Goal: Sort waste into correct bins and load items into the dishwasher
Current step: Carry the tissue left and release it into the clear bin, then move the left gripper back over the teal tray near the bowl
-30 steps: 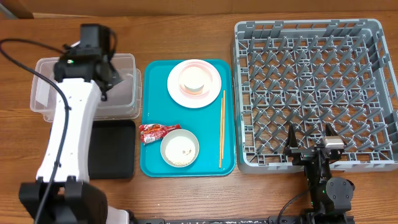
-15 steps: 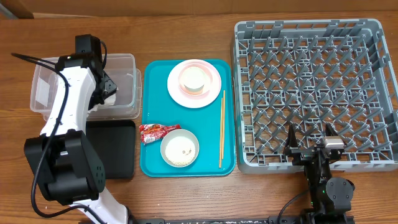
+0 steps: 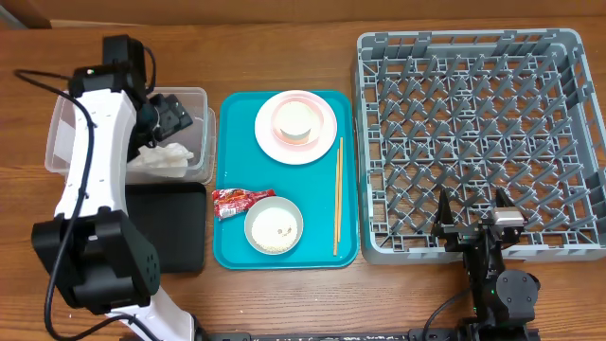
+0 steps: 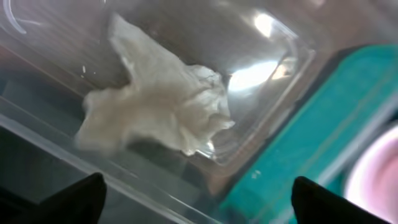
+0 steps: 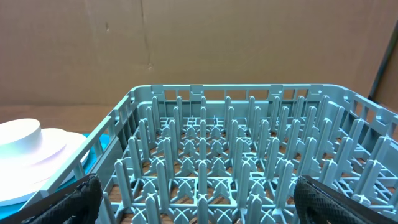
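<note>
Released napkin [image 4: 158, 106] from left tool [image 3: 170, 116], now spread wide; lies loose in clear tub [image 3: 64, 142]. Kept right tool [image 3: 471, 210] wide, empty, by rack [image 3: 568, 40]. Marks napkin sorted; wrapper [image 3: 237, 200] pending on teal tray [image 3: 232, 128].

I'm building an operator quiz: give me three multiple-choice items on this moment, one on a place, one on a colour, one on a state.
1. The crumpled napkin lies: A in the grey rack; B in the clear tub; C on the black tray.
2. The tray under the pink plate is: A teal; B black; C grey.
3. The left gripper is: A shut on the napkin; B shut on a wrapper; C open, holding nothing.
B: it lies on the tub's floor. A: teal shows around the plate. C: its jaws stand wide apart above the napkin.
</note>
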